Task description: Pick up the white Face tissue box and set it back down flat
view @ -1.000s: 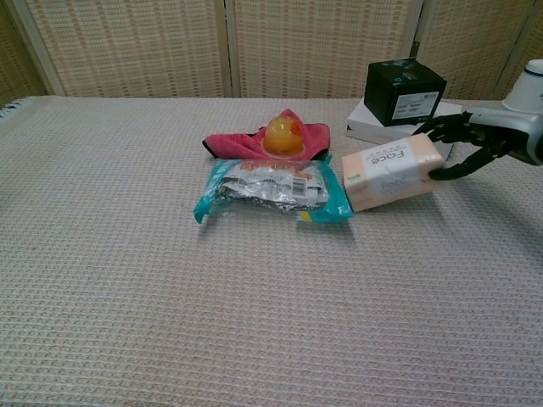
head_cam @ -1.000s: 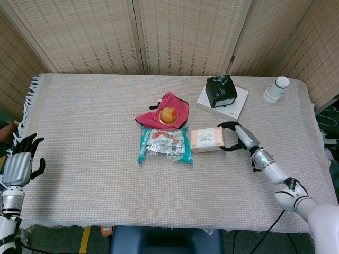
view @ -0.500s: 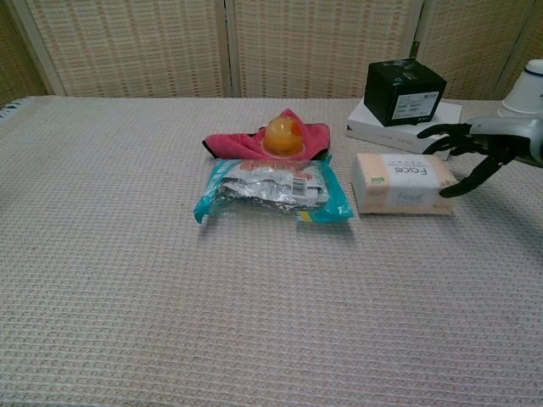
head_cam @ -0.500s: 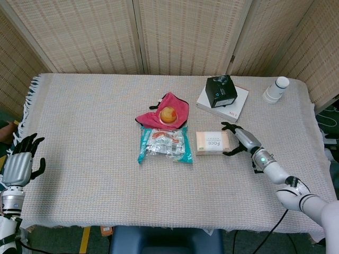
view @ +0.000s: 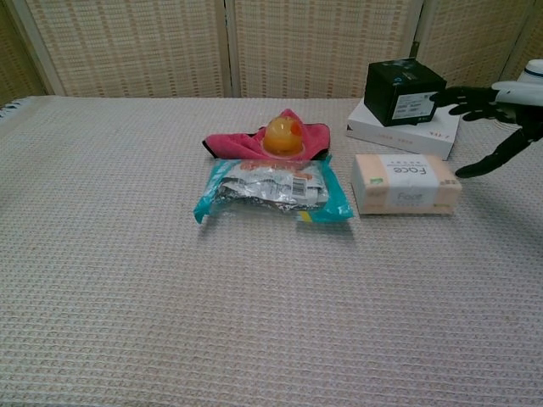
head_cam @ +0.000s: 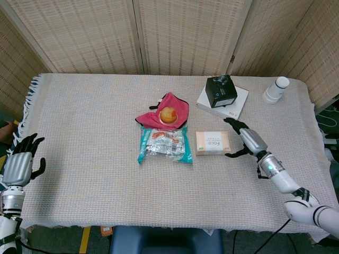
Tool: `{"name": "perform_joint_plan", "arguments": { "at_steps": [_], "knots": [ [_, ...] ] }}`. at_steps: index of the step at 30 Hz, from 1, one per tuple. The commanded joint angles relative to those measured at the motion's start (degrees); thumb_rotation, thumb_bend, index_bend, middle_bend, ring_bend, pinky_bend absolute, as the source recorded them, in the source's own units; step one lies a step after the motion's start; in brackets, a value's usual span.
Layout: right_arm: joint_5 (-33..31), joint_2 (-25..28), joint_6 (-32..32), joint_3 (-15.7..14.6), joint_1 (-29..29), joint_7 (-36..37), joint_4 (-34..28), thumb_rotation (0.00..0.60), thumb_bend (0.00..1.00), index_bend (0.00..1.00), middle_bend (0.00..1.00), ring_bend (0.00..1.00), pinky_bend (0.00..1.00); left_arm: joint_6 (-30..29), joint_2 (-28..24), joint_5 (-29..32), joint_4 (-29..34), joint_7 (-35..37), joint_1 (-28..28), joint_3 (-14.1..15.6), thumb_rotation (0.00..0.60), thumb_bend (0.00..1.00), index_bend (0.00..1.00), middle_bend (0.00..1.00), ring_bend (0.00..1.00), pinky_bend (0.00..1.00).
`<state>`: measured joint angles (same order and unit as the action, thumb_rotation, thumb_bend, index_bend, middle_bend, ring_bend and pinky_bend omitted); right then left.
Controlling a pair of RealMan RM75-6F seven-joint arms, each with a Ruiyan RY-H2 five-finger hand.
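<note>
The white Face tissue box [head_cam: 212,142] [view: 405,182] lies flat on the cloth, label up, just right of a teal snack packet. My right hand [head_cam: 245,138] [view: 495,113] hovers to the box's right with its fingers spread, apart from the box and holding nothing. My left hand [head_cam: 20,163] hangs off the table's left front edge, fingers apart and empty; the chest view does not show it.
A teal snack packet [head_cam: 163,144] [view: 271,187] lies just left of the box. Behind it a red cloth [head_cam: 164,112] carries an orange cup [view: 283,135]. A black cube [head_cam: 221,90] [view: 404,91] sits on a flat white box [view: 402,135] behind the tissue box. A white bottle [head_cam: 276,89] stands far right.
One second ago my right hand held the tilted tissue box. The box now lies flat, and the hand has let go and drawn back to the right and upward.
</note>
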<state>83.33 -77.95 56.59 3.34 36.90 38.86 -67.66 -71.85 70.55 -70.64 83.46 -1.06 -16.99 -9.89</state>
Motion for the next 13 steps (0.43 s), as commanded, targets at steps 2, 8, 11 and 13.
{"name": "perform_joint_plan", "arguments": {
  "at_steps": [2, 8, 11, 13],
  "knots": [
    [4.19, 3.02, 22.96, -4.87, -15.13, -34.11, -12.8, 0.6, 0.05, 0.01, 0.0, 0.0, 0.0, 0.03, 0.09, -0.04, 0.09, -0.28, -0.07, 0.08, 0.6, 0.55, 0.14, 0.0, 0.0, 0.11],
    [-4.58, 6.24, 20.29, -5.72, -20.69, -39.25, -13.04, 0.6, 0.05, 0.01, 0.0, 0.0, 0.0, -0.12, 0.38, -0.13, 0.11, -1.14, -0.08, 0.29, 0.6, 0.55, 0.14, 0.0, 0.0, 0.12],
    [-4.98, 5.77, 20.7, -5.1, -21.87, -37.23, -9.11, 0.6, 0.05, 0.01, 0.0, 0.0, 0.0, 0.18, 0.7, 0.13, -0.3, -1.59, -0.26, 0.3, 0.6, 0.55, 0.14, 0.0, 0.0, 0.12],
    [-5.23, 6.34, 20.33, -4.73, -22.13, -37.49, -8.6, 0.6, 0.06, 0.01, 0.0, 0.0, 0.0, 0.22, 0.95, 0.3, -0.66, -1.78, -0.37, 0.18, 0.6, 0.55, 0.14, 0.0, 0.0, 0.12]
  ]
}}
